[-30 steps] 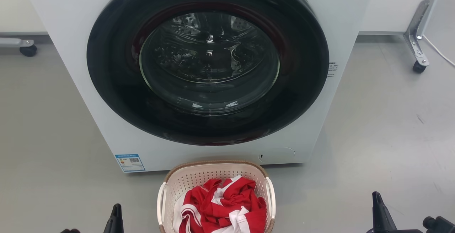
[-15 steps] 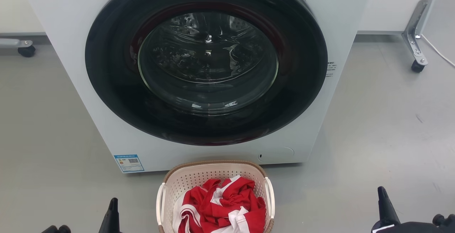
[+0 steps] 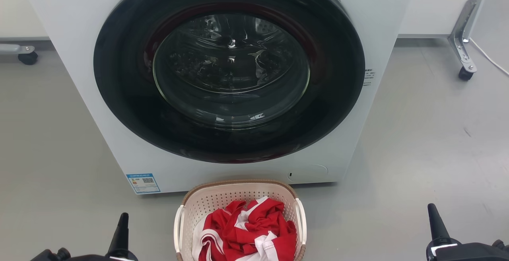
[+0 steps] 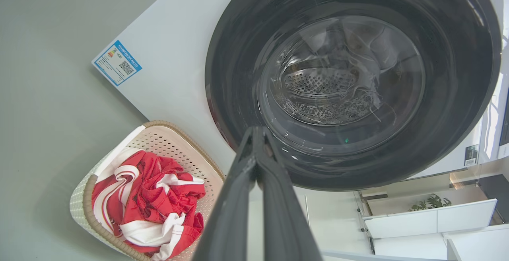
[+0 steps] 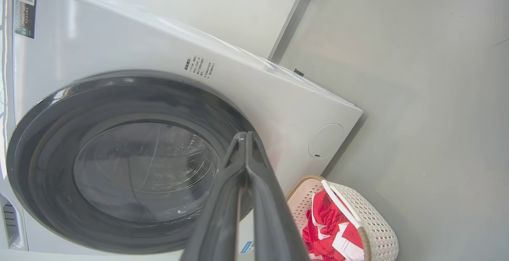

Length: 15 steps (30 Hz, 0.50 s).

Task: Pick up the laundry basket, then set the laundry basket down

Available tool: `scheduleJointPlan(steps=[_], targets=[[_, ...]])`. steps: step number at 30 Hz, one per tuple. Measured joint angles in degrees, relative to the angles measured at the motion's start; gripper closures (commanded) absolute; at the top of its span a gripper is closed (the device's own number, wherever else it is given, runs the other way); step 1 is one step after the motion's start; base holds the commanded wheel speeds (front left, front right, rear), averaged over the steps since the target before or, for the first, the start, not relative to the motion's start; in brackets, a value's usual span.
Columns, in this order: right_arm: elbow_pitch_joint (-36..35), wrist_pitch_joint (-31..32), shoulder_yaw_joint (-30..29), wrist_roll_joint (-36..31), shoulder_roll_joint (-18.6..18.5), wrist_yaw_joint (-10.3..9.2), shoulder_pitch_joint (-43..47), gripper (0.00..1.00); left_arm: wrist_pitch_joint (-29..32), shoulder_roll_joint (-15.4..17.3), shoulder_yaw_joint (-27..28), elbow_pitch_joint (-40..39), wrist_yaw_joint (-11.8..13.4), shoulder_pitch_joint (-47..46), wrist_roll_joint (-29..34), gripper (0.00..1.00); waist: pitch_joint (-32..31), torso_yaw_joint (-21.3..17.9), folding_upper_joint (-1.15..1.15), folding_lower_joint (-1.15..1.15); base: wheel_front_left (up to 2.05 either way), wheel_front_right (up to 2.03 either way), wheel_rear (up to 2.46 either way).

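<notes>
Grey floor (image 3: 417,141) carries white washer (image 3: 228,70), dark round door shut | cream laundry basket (image 3: 222,197), brown-rimmed, sits on floor just before washer, between both hands, touching neither | red-and-white garment (image 3: 250,229) crumpled inside it | left hand (image 3: 124,214) and right hand (image 3: 431,206) each clenched on nothing

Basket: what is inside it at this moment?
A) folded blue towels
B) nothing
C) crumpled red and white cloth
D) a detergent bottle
C: red and white cloth lies bunched inside the basket, which stands in front of the washer.
</notes>
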Motion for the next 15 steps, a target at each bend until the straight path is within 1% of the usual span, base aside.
scheduleJointPlan(steps=[14,15], targets=[[1.9,2.7,-2.7,10.7,0.1,1.77,-2.0,1.00,2.6,-0.3,1.9,1.3,-1.6,-2.5,-10.6,1.00,0.0,-0.2,0.00,0.00,0.00,0.00,0.00],[1.9,2.8,-2.8,11.5,0.1,1.87,-2.2,1.00,2.8,-0.3,2.0,1.5,-2.0,-2.7,-11.3,1.00,0.0,-0.3,0.00,0.00,0.00,0.00,0.00]])
